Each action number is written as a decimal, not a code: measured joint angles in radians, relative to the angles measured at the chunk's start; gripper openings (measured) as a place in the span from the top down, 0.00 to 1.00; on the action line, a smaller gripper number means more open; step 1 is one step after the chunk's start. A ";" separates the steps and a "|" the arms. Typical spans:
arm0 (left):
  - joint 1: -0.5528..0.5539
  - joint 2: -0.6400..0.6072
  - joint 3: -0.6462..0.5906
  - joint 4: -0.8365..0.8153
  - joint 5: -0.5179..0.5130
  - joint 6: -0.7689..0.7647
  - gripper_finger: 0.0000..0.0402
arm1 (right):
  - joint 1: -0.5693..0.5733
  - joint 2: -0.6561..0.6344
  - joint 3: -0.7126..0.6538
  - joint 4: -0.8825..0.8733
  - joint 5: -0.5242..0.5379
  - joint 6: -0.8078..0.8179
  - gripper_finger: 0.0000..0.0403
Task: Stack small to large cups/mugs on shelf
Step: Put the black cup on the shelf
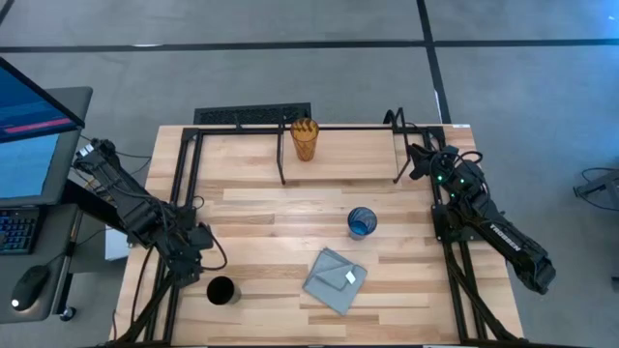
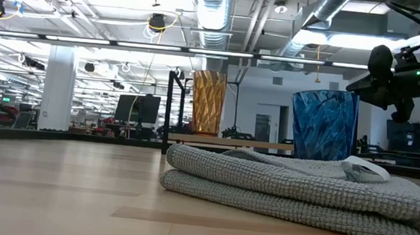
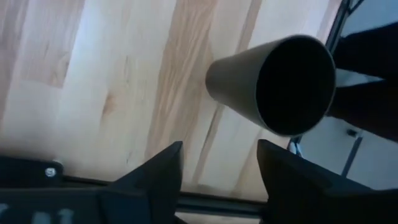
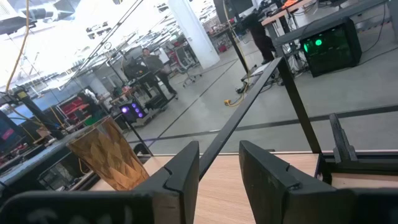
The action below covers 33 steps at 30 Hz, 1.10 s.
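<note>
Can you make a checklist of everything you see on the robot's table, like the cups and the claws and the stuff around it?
Surface: wooden table, shelf at its far edge.
Job's things: amber tumbler upright on shelf; blue cup and black cup on table, unstacked.
Clutter: grey folded cloth.
Grippers: left gripper open, just short of black cup; right gripper open, beside shelf.
Cables: black ones on the tabletop at left.
Surroundings: monitor, keyboard, mouse at left; person far off.

The grey cloth (image 2: 302,192) hides the bottom of the blue cup (image 2: 323,125). Past the right gripper (image 4: 219,163), the orange tumbler (image 4: 109,155) is cut off low down.
</note>
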State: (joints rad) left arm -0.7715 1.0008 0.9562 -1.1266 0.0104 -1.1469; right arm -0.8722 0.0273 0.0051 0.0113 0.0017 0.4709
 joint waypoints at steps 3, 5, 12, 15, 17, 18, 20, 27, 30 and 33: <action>0.011 0.001 0.000 0.014 -0.008 -0.002 0.48 | 0.000 0.000 0.000 0.000 0.000 0.000 0.66; 0.012 0.007 0.000 0.071 -0.020 0.018 0.48 | 0.000 0.000 0.000 0.000 0.000 0.000 0.66; 0.006 0.023 0.000 0.125 -0.081 0.088 0.48 | 0.000 0.001 0.000 0.000 0.000 0.000 0.66; 0.006 0.058 0.000 0.095 -0.105 0.103 0.48 | 0.000 0.001 0.000 0.000 0.000 0.000 0.66; 0.006 0.089 0.000 0.093 -0.087 0.115 0.48 | 0.000 0.001 0.000 0.000 0.000 0.000 0.66; 0.006 0.105 0.000 0.096 -0.069 0.123 0.48 | 0.000 0.001 0.000 0.000 0.000 0.000 0.66; 0.006 0.136 0.000 0.107 -0.041 0.138 0.48 | 0.000 0.001 0.000 0.000 0.000 0.000 0.66; 0.006 0.200 0.042 0.105 -0.067 0.144 0.48 | 0.000 0.001 0.000 0.000 0.000 0.000 0.66; 0.007 0.221 0.044 0.107 -0.070 0.141 0.48 | 0.000 0.001 0.000 0.000 0.000 0.000 0.66; 0.008 0.251 0.043 0.108 -0.069 0.141 0.48 | 0.000 0.001 0.000 0.000 0.000 0.000 0.66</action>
State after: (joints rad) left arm -0.7639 1.2515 0.9997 -1.0185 -0.0586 -1.0058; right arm -0.8723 0.0280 0.0051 0.0113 0.0017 0.4709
